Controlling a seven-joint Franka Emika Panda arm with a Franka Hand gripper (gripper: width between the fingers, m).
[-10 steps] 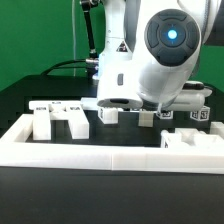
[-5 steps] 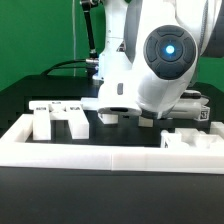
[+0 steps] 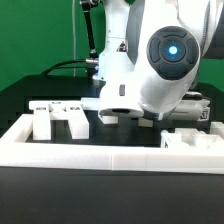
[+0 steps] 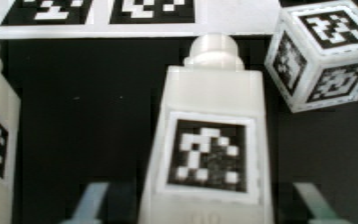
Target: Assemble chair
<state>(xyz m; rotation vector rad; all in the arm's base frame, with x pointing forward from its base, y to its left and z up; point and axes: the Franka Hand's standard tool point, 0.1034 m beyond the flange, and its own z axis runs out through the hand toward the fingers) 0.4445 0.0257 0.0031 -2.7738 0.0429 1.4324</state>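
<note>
Within the white border rail (image 3: 100, 158), gripper (image 4: 202, 205) closing around a tagged chair leg (image 4: 211, 120)

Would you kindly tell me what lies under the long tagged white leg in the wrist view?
Black table shows on both sides of the leg, so it seems to lie on that; the spot directly beneath is covered by the leg itself.
</note>
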